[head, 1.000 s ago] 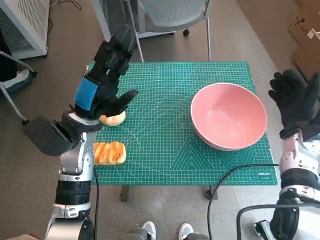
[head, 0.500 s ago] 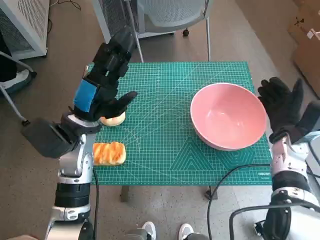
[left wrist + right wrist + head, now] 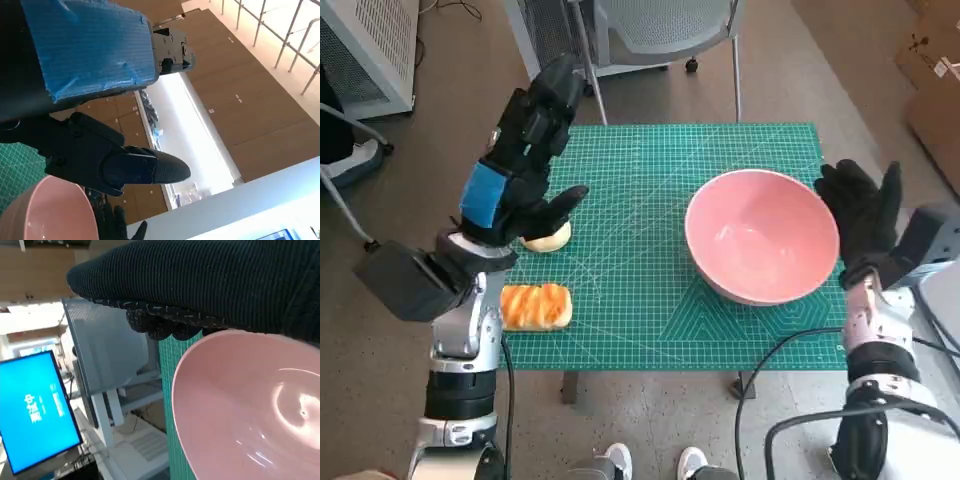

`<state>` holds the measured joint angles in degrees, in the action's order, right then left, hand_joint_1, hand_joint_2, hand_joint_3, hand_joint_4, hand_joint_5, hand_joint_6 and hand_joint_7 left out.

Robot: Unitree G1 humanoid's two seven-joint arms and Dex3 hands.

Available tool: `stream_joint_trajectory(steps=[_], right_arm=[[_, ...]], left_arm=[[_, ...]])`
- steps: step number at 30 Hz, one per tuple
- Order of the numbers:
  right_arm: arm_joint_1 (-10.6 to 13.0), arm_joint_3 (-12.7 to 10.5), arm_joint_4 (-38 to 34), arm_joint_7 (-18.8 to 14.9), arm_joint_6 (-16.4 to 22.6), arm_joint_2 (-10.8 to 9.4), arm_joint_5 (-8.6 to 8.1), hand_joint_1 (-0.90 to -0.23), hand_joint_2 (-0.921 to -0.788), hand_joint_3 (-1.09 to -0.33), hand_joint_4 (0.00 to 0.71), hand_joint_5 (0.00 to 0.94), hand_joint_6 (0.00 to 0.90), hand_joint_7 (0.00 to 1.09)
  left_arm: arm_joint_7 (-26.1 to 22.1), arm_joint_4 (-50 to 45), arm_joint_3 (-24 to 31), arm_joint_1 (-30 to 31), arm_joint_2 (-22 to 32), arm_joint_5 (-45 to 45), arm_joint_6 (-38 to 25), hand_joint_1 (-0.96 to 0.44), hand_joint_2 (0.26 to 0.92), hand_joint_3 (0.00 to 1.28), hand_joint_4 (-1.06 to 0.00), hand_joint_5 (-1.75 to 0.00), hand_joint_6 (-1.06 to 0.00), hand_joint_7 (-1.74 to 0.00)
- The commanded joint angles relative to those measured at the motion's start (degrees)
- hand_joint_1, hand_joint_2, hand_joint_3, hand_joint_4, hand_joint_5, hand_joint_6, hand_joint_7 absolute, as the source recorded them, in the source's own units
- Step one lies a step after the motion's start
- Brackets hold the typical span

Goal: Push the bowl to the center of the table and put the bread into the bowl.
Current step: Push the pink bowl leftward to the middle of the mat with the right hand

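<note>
A pink bowl (image 3: 762,235) stands right of the middle of the green mat (image 3: 640,210); it also shows in the right wrist view (image 3: 240,410) and the left wrist view (image 3: 50,215). My right hand (image 3: 861,222), gloved, presses flat against the bowl's right rim, fingers spread. A round pale bun (image 3: 548,236) lies at the mat's left, partly hidden under my left hand (image 3: 520,160), which hovers above it holding nothing, fingers apart. An orange glazed bread (image 3: 533,306) lies at the mat's front left corner.
A chair (image 3: 650,30) stands behind the table. Black cables (image 3: 790,350) run off the front right edge. A white cabinet (image 3: 370,50) is at the far left, cardboard boxes (image 3: 930,70) at the far right. A person's feet (image 3: 650,462) show below the table.
My right hand has moved left against the bowl and pushed it a little leftward across the mat. The left hand has barely shifted.
</note>
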<state>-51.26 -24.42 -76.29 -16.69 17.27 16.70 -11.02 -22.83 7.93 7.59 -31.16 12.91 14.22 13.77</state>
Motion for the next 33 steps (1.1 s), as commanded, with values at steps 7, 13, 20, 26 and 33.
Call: stream_joint_trajectory(steps=[7,13,20,26,33], right_arm=[[-1.1,0.0,-0.4,-0.3,-0.6,-4.0,0.11,-0.590,-0.921,-0.791,0.290,0.011,0.403,0.01],[-2.2,0.8,-0.1,-0.1,0.0,-5.9,0.74,-0.604,-0.921,-0.776,0.301,0.012,0.419,0.02],[-3.6,2.1,0.0,-0.2,0.5,-8.1,1.50,-0.576,-0.921,-0.811,0.280,0.002,0.382,0.00],[-4.7,2.8,0.1,1.3,-0.3,-10.3,1.82,-0.555,-0.921,-0.828,0.280,0.004,0.365,0.00],[-5.9,3.8,0.1,2.2,-1.5,-11.9,2.74,-0.541,-0.921,-0.831,0.297,0.011,0.379,0.01]], left_arm=[[1.0,-1.6,0.7,1.5,0.7,-0.1,-0.3,-0.53,0.921,0.28,0.00,0.00,0.00,-0.30],[1.3,-2.6,0.9,2.2,1.0,0.1,-0.7,-0.53,0.921,0.28,0.00,0.00,0.00,-0.30],[2.0,-3.4,1.1,3.2,1.2,-0.4,-0.7,-0.54,0.921,0.28,0.00,0.00,0.00,-0.32],[2.5,-4.2,1.3,4.1,1.3,-0.6,-0.8,-0.55,0.921,0.28,0.00,0.00,0.00,-0.32],[3.2,-5.1,1.5,5.0,1.6,-1.2,-1.0,-0.56,0.921,0.28,0.00,0.00,0.00,-0.32]])
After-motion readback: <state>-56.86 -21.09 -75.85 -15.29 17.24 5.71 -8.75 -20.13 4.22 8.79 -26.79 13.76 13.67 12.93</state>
